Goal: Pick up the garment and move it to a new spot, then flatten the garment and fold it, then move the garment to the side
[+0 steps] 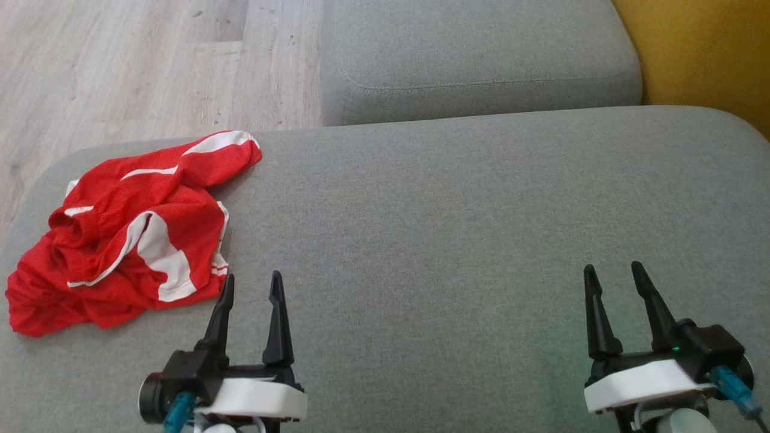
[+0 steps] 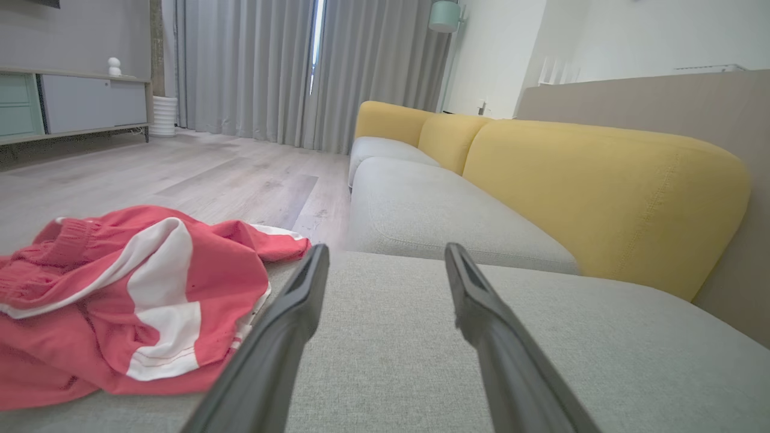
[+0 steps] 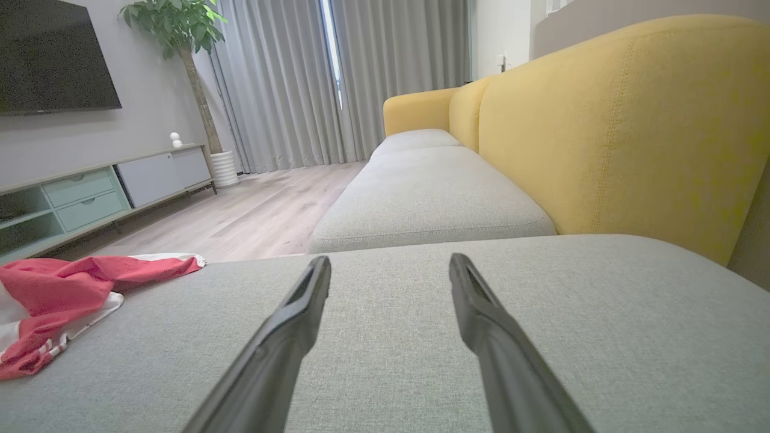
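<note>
The garment is red with white stripes and lies crumpled at the left end of the grey sofa cushion. In the left wrist view the garment lies just left of the fingers, and in the right wrist view the garment is far off to the left. My left gripper hovers open near the cushion's front edge, its fingertips just right of the garment's lower corner, holding nothing. My right gripper stands open over bare cushion at the front right, nothing between its fingers.
A second grey seat cushion adjoins at the back. The yellow backrest rises along the right. Wooden floor lies beyond the cushion's left and far edges. A TV cabinet and a potted plant stand across the room.
</note>
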{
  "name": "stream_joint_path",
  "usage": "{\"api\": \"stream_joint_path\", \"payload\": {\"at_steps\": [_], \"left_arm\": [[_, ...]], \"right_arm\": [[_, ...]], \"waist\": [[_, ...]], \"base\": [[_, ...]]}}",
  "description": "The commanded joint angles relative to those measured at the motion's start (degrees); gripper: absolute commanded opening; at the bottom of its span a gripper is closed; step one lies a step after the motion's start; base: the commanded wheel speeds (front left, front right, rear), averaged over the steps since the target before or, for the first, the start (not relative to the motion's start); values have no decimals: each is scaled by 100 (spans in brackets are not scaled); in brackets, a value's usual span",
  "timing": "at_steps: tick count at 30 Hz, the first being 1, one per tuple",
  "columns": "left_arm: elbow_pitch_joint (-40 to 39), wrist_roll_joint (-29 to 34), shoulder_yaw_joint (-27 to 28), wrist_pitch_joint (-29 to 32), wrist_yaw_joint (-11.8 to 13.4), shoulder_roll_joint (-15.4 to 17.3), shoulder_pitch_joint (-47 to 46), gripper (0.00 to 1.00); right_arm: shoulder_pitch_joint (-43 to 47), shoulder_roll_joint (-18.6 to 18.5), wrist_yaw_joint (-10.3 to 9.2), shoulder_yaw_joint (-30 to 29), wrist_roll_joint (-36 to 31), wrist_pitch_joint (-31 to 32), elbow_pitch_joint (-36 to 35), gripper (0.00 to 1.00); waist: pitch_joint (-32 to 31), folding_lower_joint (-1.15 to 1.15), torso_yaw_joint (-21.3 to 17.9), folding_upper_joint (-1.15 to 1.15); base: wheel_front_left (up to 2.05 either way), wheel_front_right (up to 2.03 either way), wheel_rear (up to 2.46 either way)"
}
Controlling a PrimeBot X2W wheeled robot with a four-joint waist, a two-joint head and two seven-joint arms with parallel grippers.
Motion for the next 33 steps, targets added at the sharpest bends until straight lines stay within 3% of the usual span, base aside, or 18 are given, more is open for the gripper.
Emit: {"api": "stream_joint_path", "payload": {"at_steps": [1,14,33], "left_arm": [[-234,178,93,-91,59,38,-220,100],[-281,1069,-63,-310,157,43,-237,100],[-230,1087,-18,-313,181,43,-261,100]], "right_arm": [[-168,-78,39,121,-188,-82,-197,100],[-136,-84,44,125,-1138,-302,-236,100],[-126,-84,44,62,-1165,-305,-197,100]], "waist": [[-7,1,0,0],[-59,1,2,0],[-9,1,94,0]], "base": [[0,0,0],[0,0,0],[0,0,0]]}}
